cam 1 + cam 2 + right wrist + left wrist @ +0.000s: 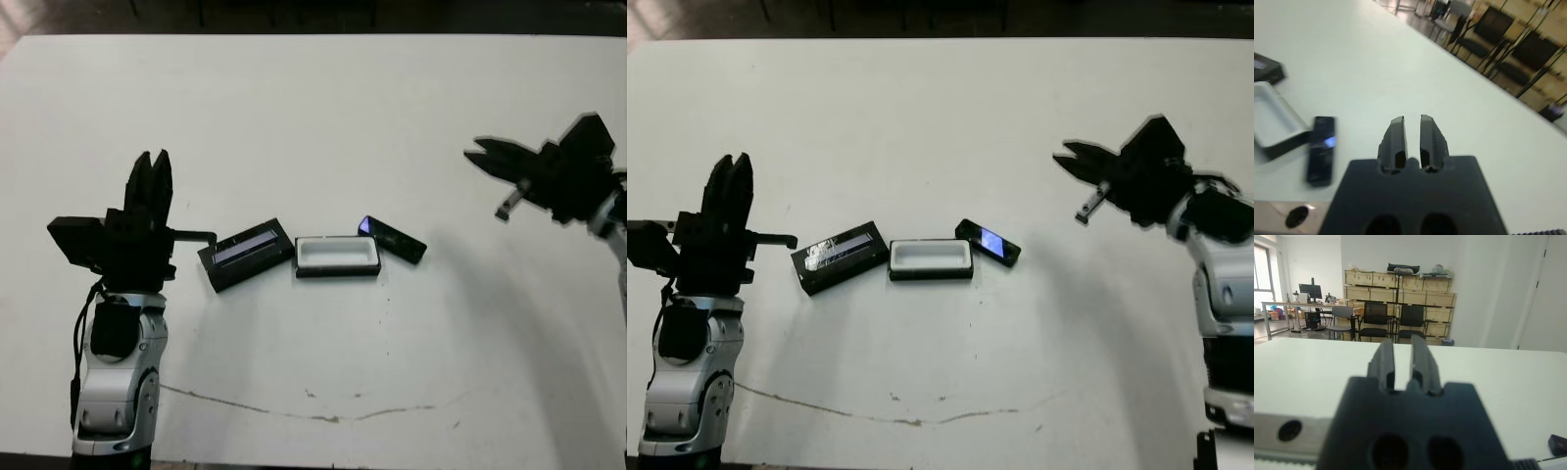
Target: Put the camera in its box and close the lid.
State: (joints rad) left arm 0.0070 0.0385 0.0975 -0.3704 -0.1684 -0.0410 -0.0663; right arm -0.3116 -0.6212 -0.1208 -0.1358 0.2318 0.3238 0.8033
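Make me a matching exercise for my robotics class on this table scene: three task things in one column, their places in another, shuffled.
Things:
1. camera
2. box
3. lid

Places:
A. in the middle of the row
B. at the end nearest the robot's right arm
C. at the end nearest the robot's left arm

Pairs: 1-B, 2-A, 3-C

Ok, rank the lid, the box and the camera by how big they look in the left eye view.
1. and 2. The lid and the box look about the same size; I can't rank one above the other.
3. The camera is clearly the smallest, a slimmer bar than either.
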